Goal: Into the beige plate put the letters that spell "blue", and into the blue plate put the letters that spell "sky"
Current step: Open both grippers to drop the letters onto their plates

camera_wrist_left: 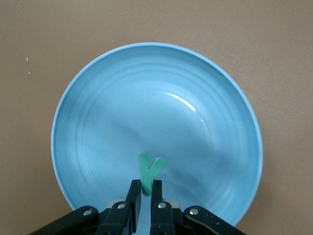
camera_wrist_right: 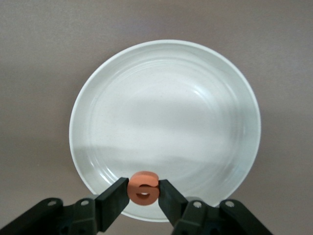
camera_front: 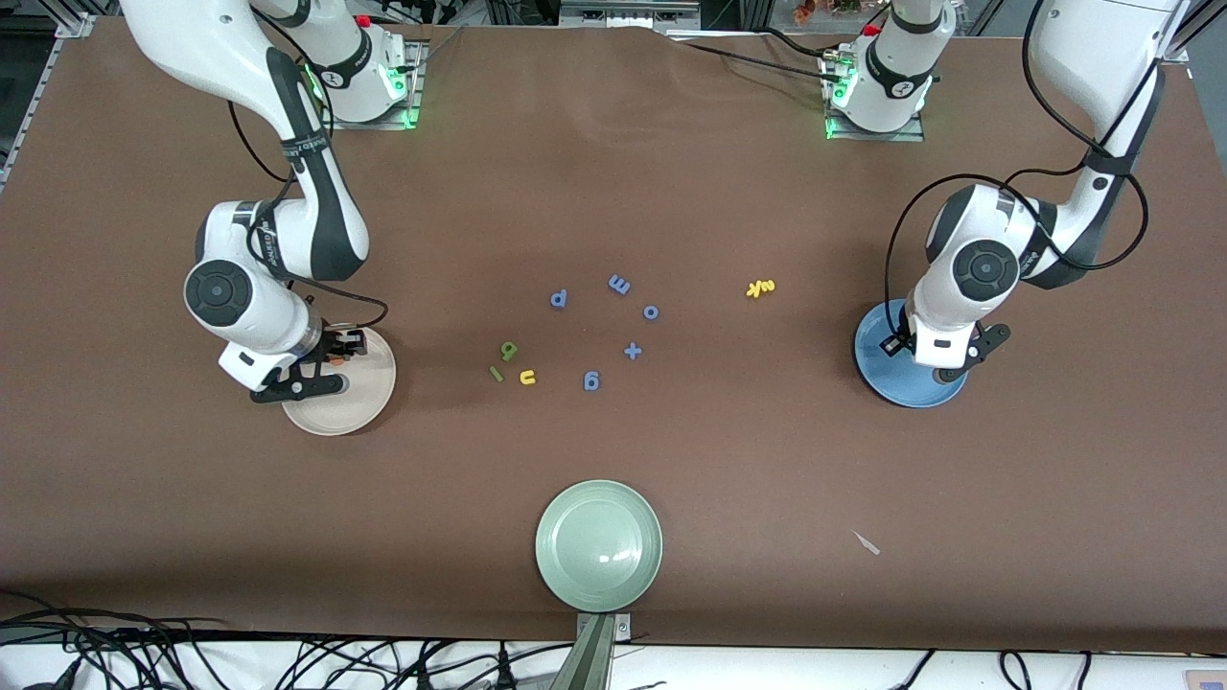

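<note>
Hanging over the blue plate (camera_front: 887, 369), front view, left tool (camera_front: 944, 369); right tool (camera_front: 331, 359) over beige plate (camera_front: 364, 402). Left wrist: jaws pinch teal y (camera_wrist_left: 149, 171), plate directly below. Right wrist: jaws clamp orange e (camera_wrist_right: 143, 188) above plate rim. Drop straight down, both.

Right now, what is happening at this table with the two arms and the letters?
The right hand holds the orange e over the beige plate. The left hand holds the teal-green y over the blue plate. The green b, l, yellow u and yellow s and k lie on the table.
</note>
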Motion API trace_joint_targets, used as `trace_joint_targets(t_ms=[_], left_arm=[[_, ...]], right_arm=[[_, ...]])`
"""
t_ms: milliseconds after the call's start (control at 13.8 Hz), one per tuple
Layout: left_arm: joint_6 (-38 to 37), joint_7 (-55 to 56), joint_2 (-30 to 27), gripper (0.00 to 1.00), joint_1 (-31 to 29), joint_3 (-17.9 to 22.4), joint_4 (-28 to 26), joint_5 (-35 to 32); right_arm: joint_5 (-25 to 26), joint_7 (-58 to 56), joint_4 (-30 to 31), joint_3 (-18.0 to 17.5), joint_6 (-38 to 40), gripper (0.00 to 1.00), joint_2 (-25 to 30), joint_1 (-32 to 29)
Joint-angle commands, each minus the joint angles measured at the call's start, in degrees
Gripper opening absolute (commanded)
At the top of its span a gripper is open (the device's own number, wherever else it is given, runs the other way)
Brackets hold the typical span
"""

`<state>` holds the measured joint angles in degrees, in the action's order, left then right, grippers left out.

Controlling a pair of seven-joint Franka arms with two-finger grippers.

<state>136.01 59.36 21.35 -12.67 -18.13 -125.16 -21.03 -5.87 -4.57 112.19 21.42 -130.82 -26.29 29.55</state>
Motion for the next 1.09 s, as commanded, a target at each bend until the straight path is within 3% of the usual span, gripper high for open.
trace_joint_targets(t_ms=[0, 72, 217, 362, 579, 797, 1014], left_arm=[[0.05, -1.71, -0.61, 0.66, -0.34, -0.85, -0.17, 1.16], [-0.22, -1.45, -0.70, 0.67, -0.16, -1.03, -0.08, 1.25], [-1.00, 1.43, -0.96, 0.67, -0.25, -4.26, 0.09, 2.13], [-1.01, 7.23, -1.58, 0.67, -0.34, -8.40, -1.66, 1.95], [-0.83, 17.59, -2.28, 0.72, -0.25, -12.79, -3.42, 1.95], [6.26, 26.73, -2.28, 0.72, -0.25, -13.69, -8.86, 1.51], [7.08, 38.51, -2.02, 0.72, 0.02, -15.52, -9.22, 1.51]], right_arm=[[-0.99, 2.62, 0.57, -0.76, -0.49, 0.35, 0.89, 0.59], [-0.99, 3.68, 0.57, -1.37, -0.48, 0.44, 0.89, 0.68], [-0.99, 4.48, 0.48, -1.73, -0.31, 0.52, 1.07, 0.68], [-1.08, 6.05, 0.13, -2.25, 0.04, 0.55, 1.16, 0.86], [-1.08, 17.10, -1.01, -7.42, 0.04, 0.56, 0.98, 0.86], [-1.08, 28.18, -3.11, -12.53, -0.48, 0.60, 0.28, 1.03], [-1.08, 34.61, -9.17, -13.69, -0.40, 0.60, -3.66, 1.99]])
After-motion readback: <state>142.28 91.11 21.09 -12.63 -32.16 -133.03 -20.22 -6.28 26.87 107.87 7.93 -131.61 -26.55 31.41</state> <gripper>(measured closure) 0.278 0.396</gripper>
